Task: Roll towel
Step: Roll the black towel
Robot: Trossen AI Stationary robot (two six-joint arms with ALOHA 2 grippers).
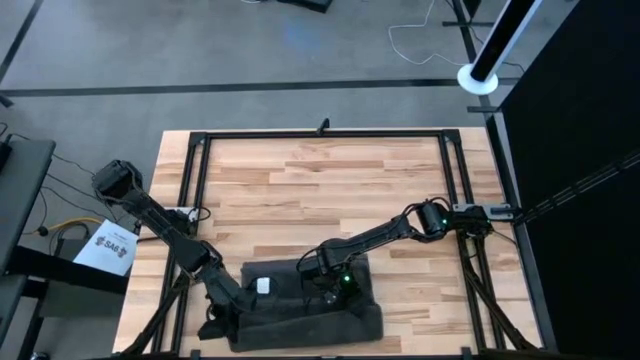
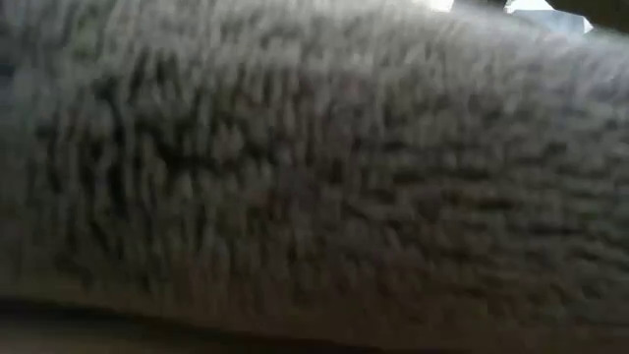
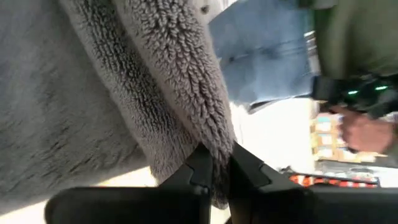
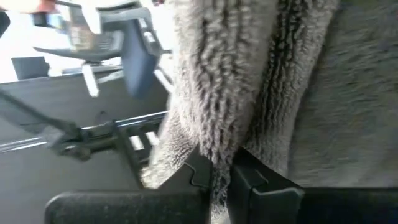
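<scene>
towel (image 1: 300,305) at table (image 1: 330,180) near edge, both jaws pinching its folded edge, cloth blocking low view

Both my arms are dark, slender, jointed links. Behind the right gripper (image 1: 327,292) I see small green lights glowing on the wrist housing. The left gripper (image 3: 216,167) has black, angular, matte fingers (image 3: 200,163) mounted on a wide flat black bar behind them.
</scene>
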